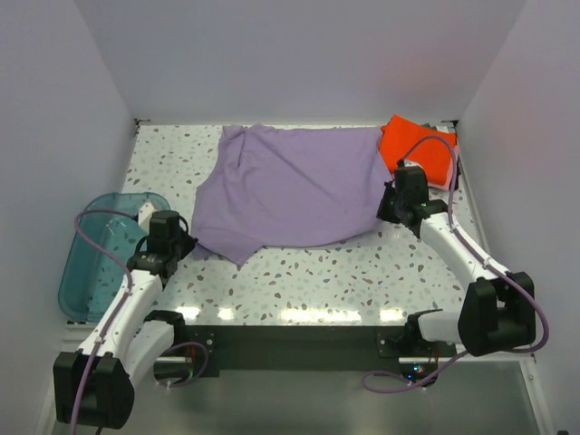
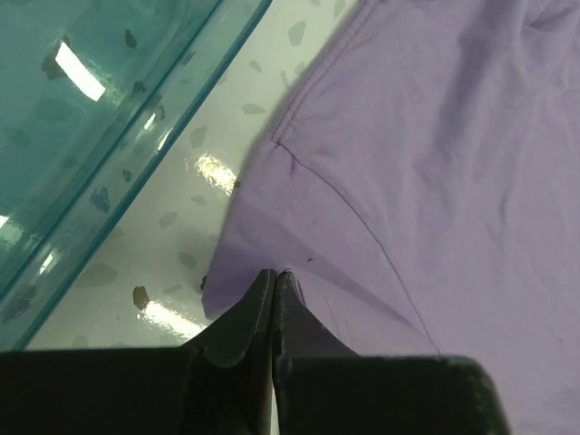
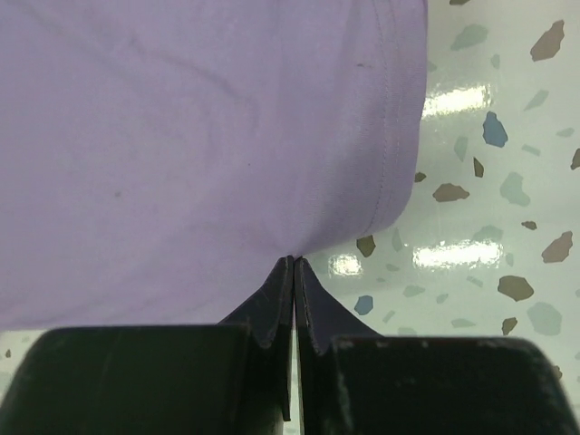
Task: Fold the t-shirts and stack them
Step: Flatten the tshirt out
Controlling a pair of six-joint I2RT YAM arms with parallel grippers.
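Note:
A large lavender t-shirt [image 1: 290, 186] lies spread across the middle of the speckled table. My left gripper [image 1: 188, 243] is shut on its near-left corner; in the left wrist view the closed jaws [image 2: 275, 272] pinch the cloth [image 2: 435, 163] at its edge. My right gripper [image 1: 388, 207] is shut on the shirt's right edge; in the right wrist view the jaws [image 3: 294, 260] meet at the hem [image 3: 181, 136]. An orange-red t-shirt [image 1: 403, 140] lies folded at the back right on a pink one [image 1: 444, 170]. A dark shirt shows under the pink one.
A teal translucent tub [image 1: 95, 254] stands at the table's left edge beside my left arm and fills the upper left of the left wrist view [image 2: 82, 118]. White walls close the table at the back and sides.

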